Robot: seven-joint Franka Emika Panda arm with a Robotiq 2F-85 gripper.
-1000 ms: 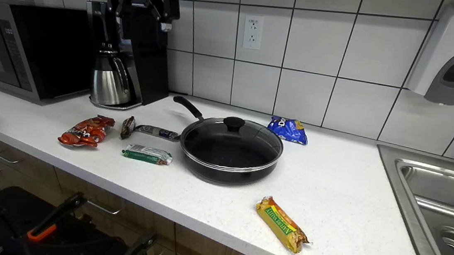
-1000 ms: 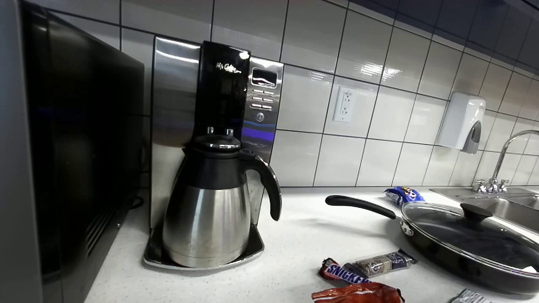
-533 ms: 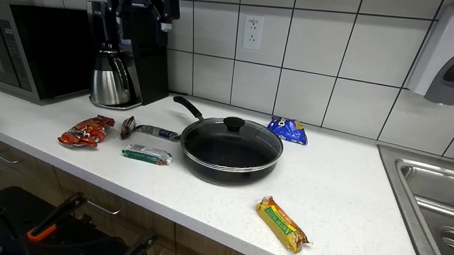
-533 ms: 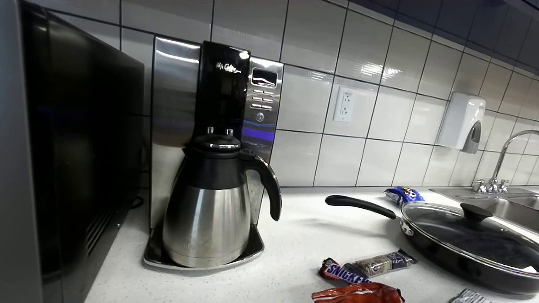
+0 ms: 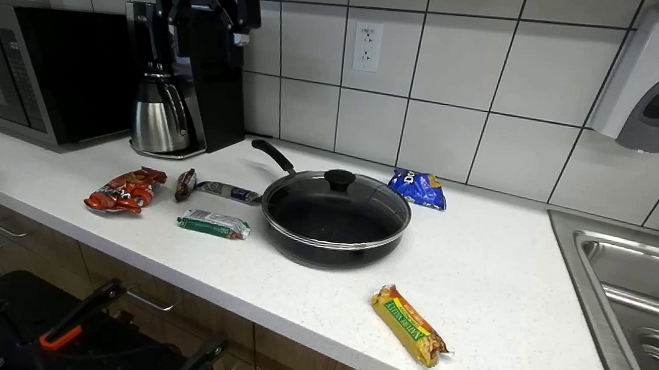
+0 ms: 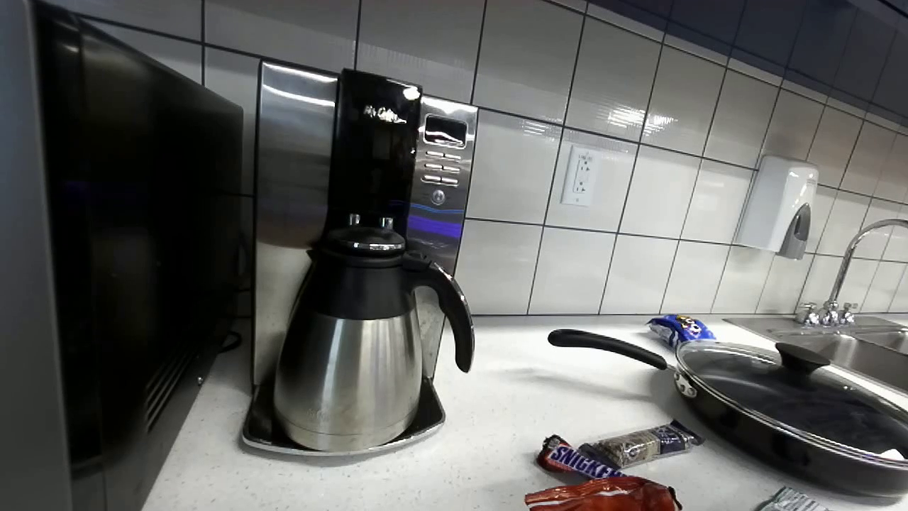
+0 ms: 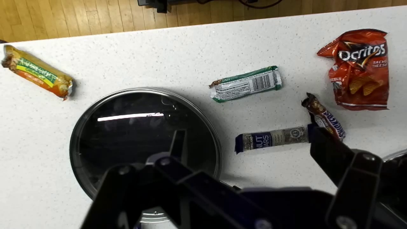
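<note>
Spreading below the gripper (image 5: pixel 206 43), white countertop (image 5: pixel 490 273) meets tile (image 5: pixel 450 63).

In an exterior view, camera is looking down across counter (image 5: pixel 496 273) toward wall (image 5: pixel 450 57), well back; in an exterior view, camera is facing carafe (image 6: pixel 347 376), lower, nearer. Both are sharing pan (image 5: pixel 334 234); wrist camera is looking down on it.

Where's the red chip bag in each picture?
In an exterior view: red chip bag, left side, just below mid-height.
In an exterior view: red chip bag, bottom edge, right of centre, cut off.
Wrist view: red chip bag, upper right.
Landmark in all three: the lidded black pan.
</note>
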